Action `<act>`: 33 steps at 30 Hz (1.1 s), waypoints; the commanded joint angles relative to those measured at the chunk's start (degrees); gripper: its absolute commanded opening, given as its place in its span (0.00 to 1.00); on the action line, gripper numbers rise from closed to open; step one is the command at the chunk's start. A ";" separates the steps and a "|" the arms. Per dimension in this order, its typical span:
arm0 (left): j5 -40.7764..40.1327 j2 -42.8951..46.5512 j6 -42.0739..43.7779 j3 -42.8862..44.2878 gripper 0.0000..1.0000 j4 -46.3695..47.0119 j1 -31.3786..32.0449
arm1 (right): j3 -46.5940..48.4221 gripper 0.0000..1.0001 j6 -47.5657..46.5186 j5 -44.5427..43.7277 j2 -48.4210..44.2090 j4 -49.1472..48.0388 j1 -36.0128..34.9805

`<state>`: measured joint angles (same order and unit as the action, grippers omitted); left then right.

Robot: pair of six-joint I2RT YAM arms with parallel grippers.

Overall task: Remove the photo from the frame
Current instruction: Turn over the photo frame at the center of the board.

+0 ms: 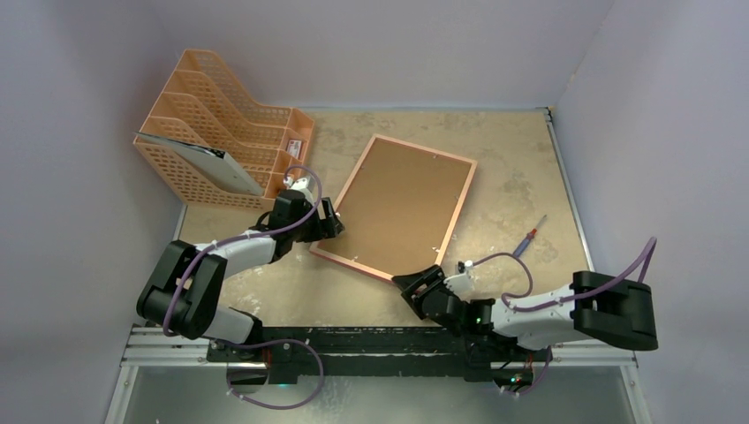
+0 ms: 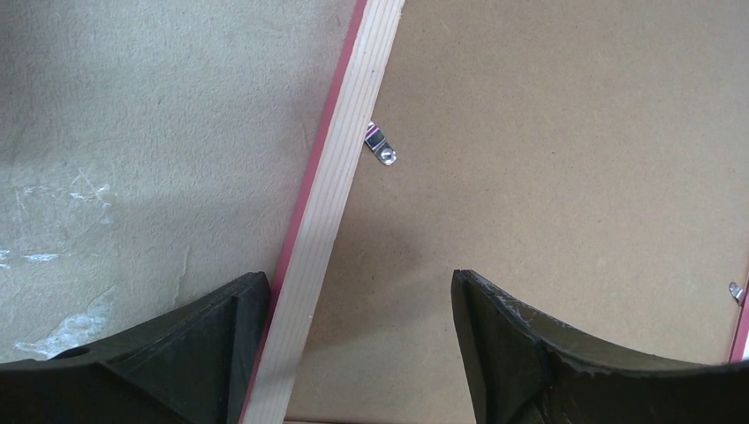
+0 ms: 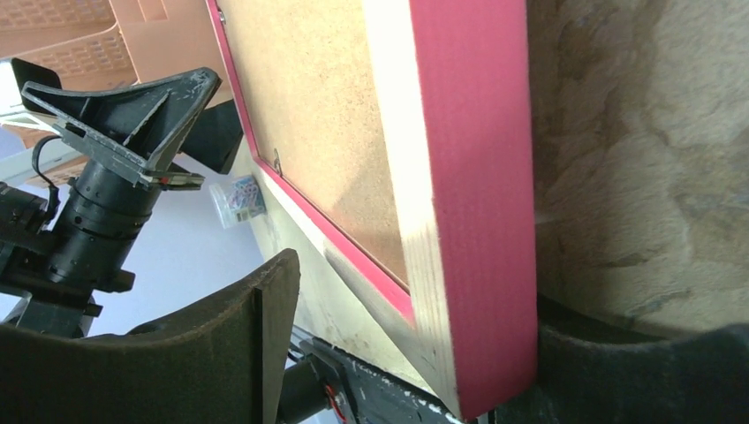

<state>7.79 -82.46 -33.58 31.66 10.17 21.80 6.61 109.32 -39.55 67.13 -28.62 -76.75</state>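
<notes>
The frame (image 1: 428, 148) lies face down on the table, its brown backing board (image 1: 397, 203) facing up. The photo is hidden beneath that board. My left gripper (image 1: 334, 223) is open at the frame's left edge. In the left wrist view it (image 2: 360, 291) straddles the pale wood rim (image 2: 340, 168), one finger outside the pink side, the other over the backing (image 2: 548, 159) below a metal clip (image 2: 382, 146). My right gripper (image 1: 415, 284) is open around the near corner. There, one finger (image 3: 601, 371) lies against the pink side (image 3: 477, 177) while the other (image 3: 256, 327) stands apart.
An orange mesh file rack (image 1: 221, 128) holding a dark folder (image 1: 208, 163) stands at the back left, close behind the left arm. A blue and red screwdriver (image 1: 530, 237) lies on the table to the right of the frame. Walls enclose the table on three sides.
</notes>
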 commanded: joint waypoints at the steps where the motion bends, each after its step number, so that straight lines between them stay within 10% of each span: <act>1: 0.16 -0.11 -0.14 1.01 0.78 -3.22 0.26 | 2.26 0.69 -1.59 -0.44 0.10 12.76 0.20; 18: -0.56 0.63 0.12 1.75 0.79 -4.14 0.26 | 14.83 0.84 2.60 2.21 -5.69 49.48 0.20; 33: -5.84 0.92 1.40 4.73 0.81 -8.07 0.26 | 45.17 0.95 -4.27 -16.44 16.99 78.20 3.53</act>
<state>4.12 -82.11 -33.30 34.24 3.66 21.89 43.79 110.56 -44.42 81.52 39.31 -76.25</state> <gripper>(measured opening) 0.808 0.934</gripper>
